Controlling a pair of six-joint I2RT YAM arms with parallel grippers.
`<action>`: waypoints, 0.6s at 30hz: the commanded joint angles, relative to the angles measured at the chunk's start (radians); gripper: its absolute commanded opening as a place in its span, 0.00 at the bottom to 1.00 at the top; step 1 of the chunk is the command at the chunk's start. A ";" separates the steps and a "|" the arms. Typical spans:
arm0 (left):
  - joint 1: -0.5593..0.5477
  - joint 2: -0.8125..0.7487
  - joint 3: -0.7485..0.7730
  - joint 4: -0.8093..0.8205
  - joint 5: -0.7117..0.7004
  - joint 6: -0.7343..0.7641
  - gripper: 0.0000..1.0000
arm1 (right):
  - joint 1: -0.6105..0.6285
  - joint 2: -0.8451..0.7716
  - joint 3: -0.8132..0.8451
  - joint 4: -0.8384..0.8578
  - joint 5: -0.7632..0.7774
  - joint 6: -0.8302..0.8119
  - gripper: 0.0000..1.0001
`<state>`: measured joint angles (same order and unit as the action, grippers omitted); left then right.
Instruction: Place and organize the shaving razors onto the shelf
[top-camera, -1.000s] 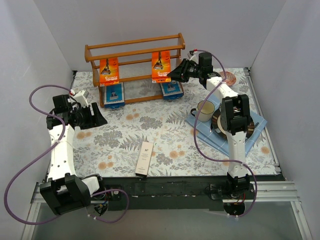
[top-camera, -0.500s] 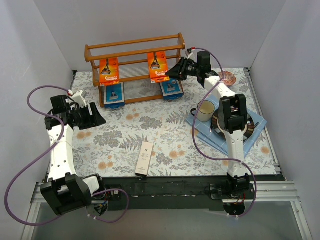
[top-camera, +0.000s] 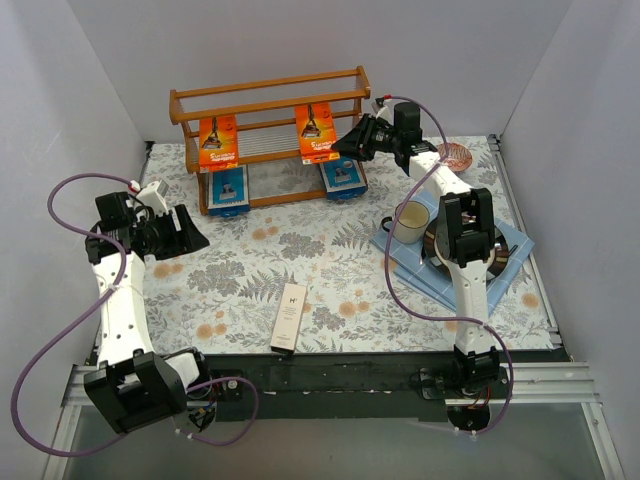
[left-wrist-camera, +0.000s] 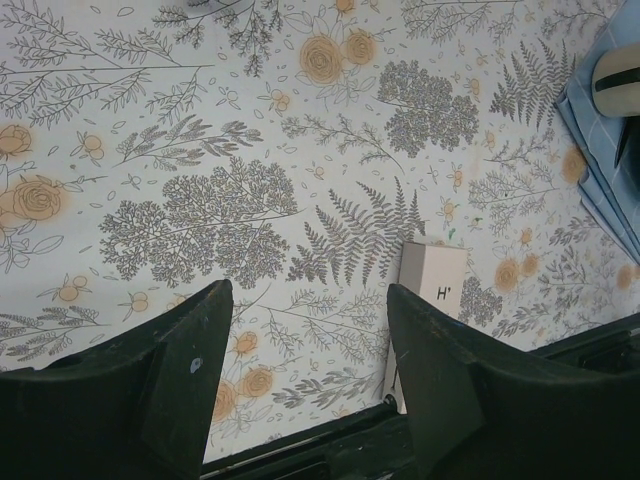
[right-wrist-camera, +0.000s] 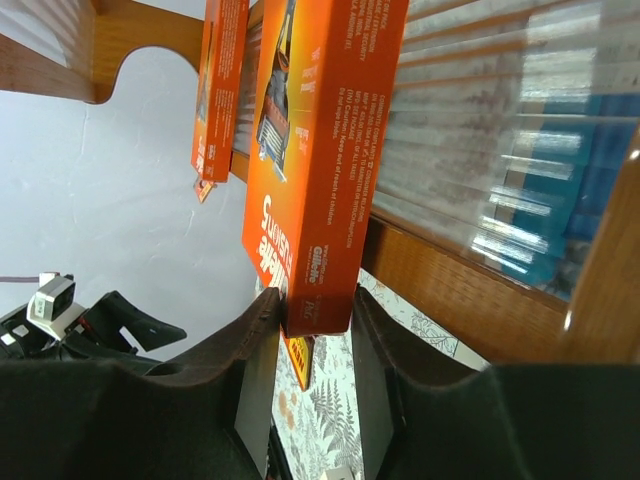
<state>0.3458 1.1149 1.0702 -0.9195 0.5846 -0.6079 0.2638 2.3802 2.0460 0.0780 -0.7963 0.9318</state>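
The wooden shelf (top-camera: 262, 98) stands at the back of the table. Two orange packs stand on its upper board, one at the left (top-camera: 217, 143) and one at the right (top-camera: 315, 132). Two blue packs (top-camera: 228, 188) (top-camera: 343, 178) stand on the lower tier. My right gripper (top-camera: 349, 146) is shut on the right orange pack (right-wrist-camera: 325, 150), its fingers (right-wrist-camera: 258, 350) on either side of the pack's lower end. The slim white box (top-camera: 289, 316) lies on the table near the front edge. My left gripper (top-camera: 186, 232) is open and empty above the cloth, with the white box (left-wrist-camera: 432, 284) beside its right finger.
A blue cloth (top-camera: 510, 262) lies at the right with a pale mug (top-camera: 410, 220) and a dark round plate on it. A copper-coloured dish (top-camera: 456, 155) sits behind them. White walls close in both sides.
My right gripper has slid the right orange pack a little to the left along the upper shelf. My left arm has drawn back slightly to the left.
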 joint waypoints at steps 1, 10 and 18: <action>0.012 -0.038 -0.012 0.008 0.030 -0.003 0.62 | -0.005 -0.033 -0.006 0.005 0.020 -0.016 0.37; 0.035 -0.041 -0.010 0.008 0.041 -0.009 0.62 | -0.020 -0.035 -0.012 0.002 0.028 -0.022 0.30; 0.048 -0.040 -0.010 0.010 0.055 -0.015 0.62 | -0.031 -0.033 -0.007 0.000 0.034 -0.022 0.30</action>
<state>0.3817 1.1049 1.0695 -0.9154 0.6132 -0.6178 0.2523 2.3798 2.0315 0.0765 -0.7948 0.9329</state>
